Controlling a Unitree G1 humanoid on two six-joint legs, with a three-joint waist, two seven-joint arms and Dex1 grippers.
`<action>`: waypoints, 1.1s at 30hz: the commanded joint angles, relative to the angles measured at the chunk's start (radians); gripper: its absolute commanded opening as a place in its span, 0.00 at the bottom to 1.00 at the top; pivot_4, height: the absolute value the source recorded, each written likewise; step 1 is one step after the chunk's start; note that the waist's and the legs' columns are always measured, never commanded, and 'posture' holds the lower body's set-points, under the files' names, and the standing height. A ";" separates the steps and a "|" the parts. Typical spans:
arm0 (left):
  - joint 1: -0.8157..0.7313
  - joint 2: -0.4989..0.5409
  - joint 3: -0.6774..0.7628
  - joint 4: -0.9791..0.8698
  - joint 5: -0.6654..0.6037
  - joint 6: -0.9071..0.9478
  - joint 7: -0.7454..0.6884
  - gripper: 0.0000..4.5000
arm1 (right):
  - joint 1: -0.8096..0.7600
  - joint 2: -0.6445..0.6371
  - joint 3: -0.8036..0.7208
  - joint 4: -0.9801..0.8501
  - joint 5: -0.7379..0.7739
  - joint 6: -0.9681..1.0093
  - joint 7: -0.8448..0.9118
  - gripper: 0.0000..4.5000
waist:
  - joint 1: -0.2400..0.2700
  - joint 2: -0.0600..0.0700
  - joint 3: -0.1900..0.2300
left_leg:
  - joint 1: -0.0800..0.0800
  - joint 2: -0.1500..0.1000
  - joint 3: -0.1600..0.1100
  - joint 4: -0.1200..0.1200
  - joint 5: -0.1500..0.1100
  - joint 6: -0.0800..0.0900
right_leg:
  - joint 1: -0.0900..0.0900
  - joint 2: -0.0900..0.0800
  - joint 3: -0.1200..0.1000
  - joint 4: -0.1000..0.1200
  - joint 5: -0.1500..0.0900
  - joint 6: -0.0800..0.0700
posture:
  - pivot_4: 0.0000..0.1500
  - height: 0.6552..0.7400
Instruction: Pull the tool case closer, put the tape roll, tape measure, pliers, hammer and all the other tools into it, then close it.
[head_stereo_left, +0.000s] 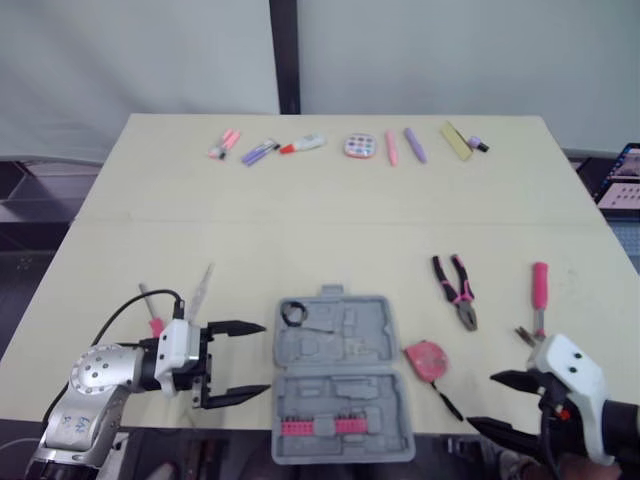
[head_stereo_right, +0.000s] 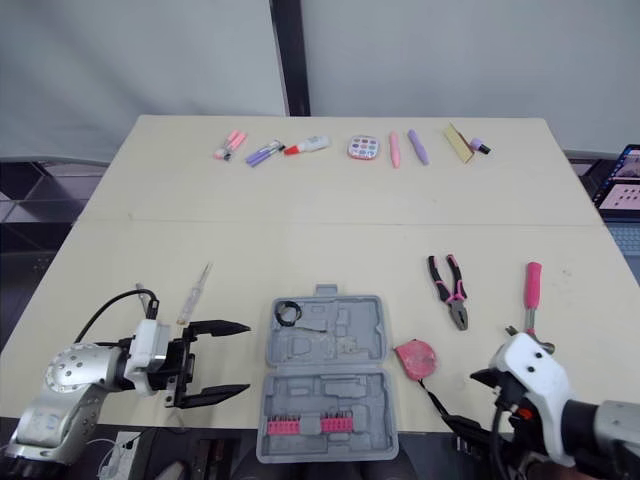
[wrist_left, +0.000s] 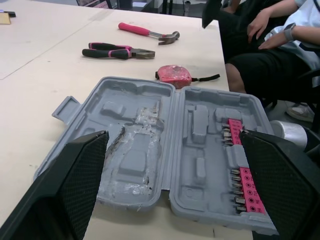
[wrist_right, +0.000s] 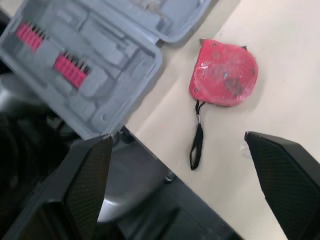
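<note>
The tool case (head_stereo_left: 340, 375) lay open at the near edge of the tabletop (head_stereo_left: 300, 240); the left hand (head_stereo_left: 265, 358) and right hand (head_stereo_left: 482, 400) both had fingers apart; the tape measure (head_stereo_left: 427, 359) just beside the case looked small, hard and light, best pinched by its flat sides.

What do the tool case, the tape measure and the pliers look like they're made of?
Tool case: probably moulded plastic, matte grey, judging by its formed recesses. Tape measure: pinkish-red shell, likely plastic with a slight sheen; black strap, perhaps fabric. Pliers: dull grey metal head; black-and-pink handles, seemingly rubbery or plastic sleeves.
</note>
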 joint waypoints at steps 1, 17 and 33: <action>0.000 -0.003 0.012 -0.037 -0.011 -0.009 0.011 1.00 | -0.007 0.001 -0.008 0.083 -0.079 -0.236 0.106 0.99 | 0.000 0.000 0.000 | 0.000 0.000 0.000 0.000 0.000 0.000 | 0.001 0.000 0.000 0.000 0.000 0.000 | 1.00 0.92; 0.034 0.017 0.040 -0.110 -0.015 0.022 0.045 1.00 | -0.749 -0.194 0.747 0.747 -0.479 -0.999 0.543 0.99 | -0.002 0.003 0.004 | 0.003 0.003 0.002 0.000 0.000 0.000 | 0.005 0.001 -0.002 -0.007 0.000 0.000 | 1.00 0.92; 0.098 0.019 0.080 -0.149 -0.011 0.018 0.069 1.00 | -1.041 -0.032 1.026 1.028 -0.624 -1.159 0.539 0.99 | -0.003 0.003 0.005 | 0.002 0.003 0.001 0.002 0.000 0.000 | 0.003 0.000 -0.003 -0.006 0.000 0.000 | 1.00 0.92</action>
